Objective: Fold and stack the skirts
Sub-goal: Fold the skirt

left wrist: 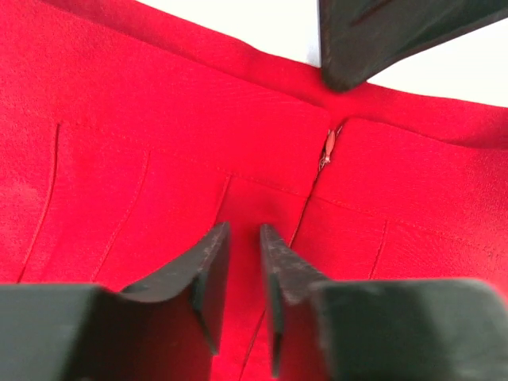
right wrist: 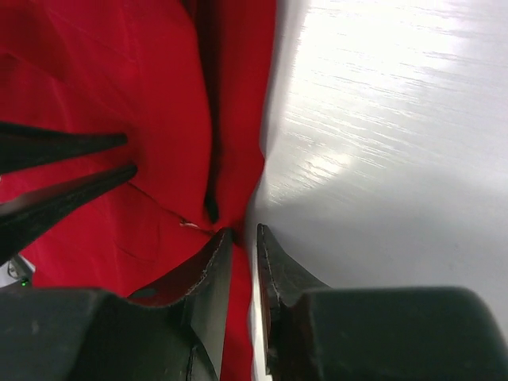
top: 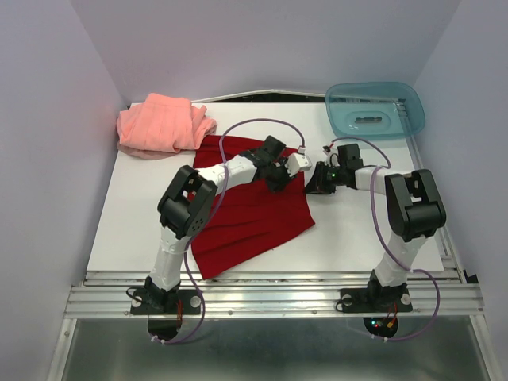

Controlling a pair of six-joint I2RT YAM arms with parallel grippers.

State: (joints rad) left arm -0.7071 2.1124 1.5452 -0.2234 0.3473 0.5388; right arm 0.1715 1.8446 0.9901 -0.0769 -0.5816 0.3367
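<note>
The deep red pleated skirt (top: pixel 254 222) lies spread flat on the white table (top: pixel 357 230). The salmon-pink skirt (top: pixel 163 123) lies rumpled at the back left, away from both arms. My left gripper (top: pixel 278 178) is down on the red skirt's waistband end. In the left wrist view (left wrist: pixel 244 230) its jaws are nearly together with a strip of red cloth (left wrist: pixel 159 119) between them, near the zip (left wrist: pixel 327 149). My right gripper (top: pixel 312 184) is at the skirt's right edge. In the right wrist view (right wrist: pixel 244 232) its jaws are pinched narrow on that edge (right wrist: pixel 119 71).
A translucent teal tray (top: pixel 375 109) stands at the back right corner. Grey walls close in the left, right and back sides. The two grippers are close together, and the right finger (left wrist: pixel 381 40) shows in the left wrist view. A metal rail runs along the near edge.
</note>
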